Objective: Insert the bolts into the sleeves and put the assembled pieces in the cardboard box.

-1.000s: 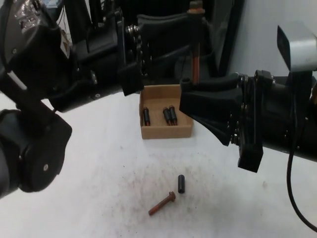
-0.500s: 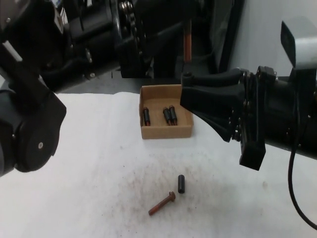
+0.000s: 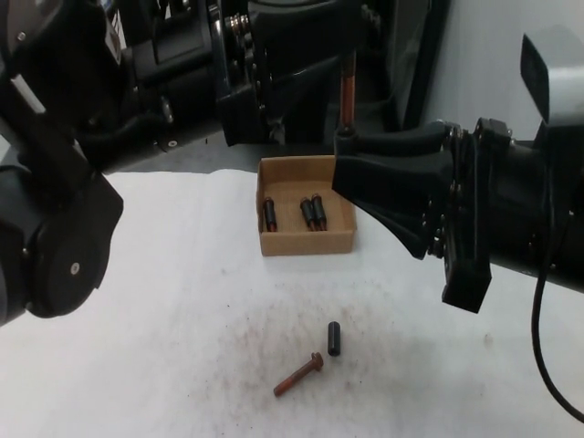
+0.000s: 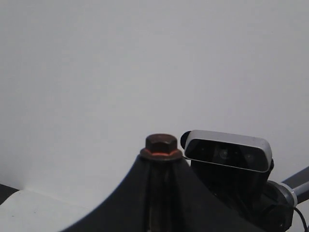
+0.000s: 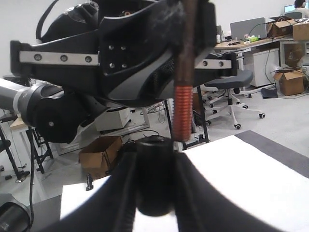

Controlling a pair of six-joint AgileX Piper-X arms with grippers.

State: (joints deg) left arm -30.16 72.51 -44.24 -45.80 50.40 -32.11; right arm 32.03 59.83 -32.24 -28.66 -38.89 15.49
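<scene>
My left gripper (image 4: 161, 163) is shut on a copper bolt (image 4: 161, 145), head up between its fingers. In the high view this bolt (image 3: 348, 87) hangs upright above the bench's far edge. Its threaded end (image 5: 182, 113) sits just above a black sleeve (image 5: 154, 176), on which my right gripper (image 5: 154, 162) is shut. The right gripper (image 3: 345, 146) holds the sleeve beyond the cardboard box (image 3: 306, 242), which contains three assembled pieces (image 3: 313, 212). A loose bolt (image 3: 299, 374) and a loose sleeve (image 3: 334, 338) lie on the white bench near the front.
The left arm's black body (image 3: 55, 219) looms over the bench's left side, and the right arm (image 3: 493, 210) over its right. The right arm's camera housing (image 4: 227, 152) appears in the left wrist view. Office chairs and boxes stand in the room behind.
The left arm has swung up and back, carrying the bolt slightly left until it is over the sleeve. The right arm has barely moved.
</scene>
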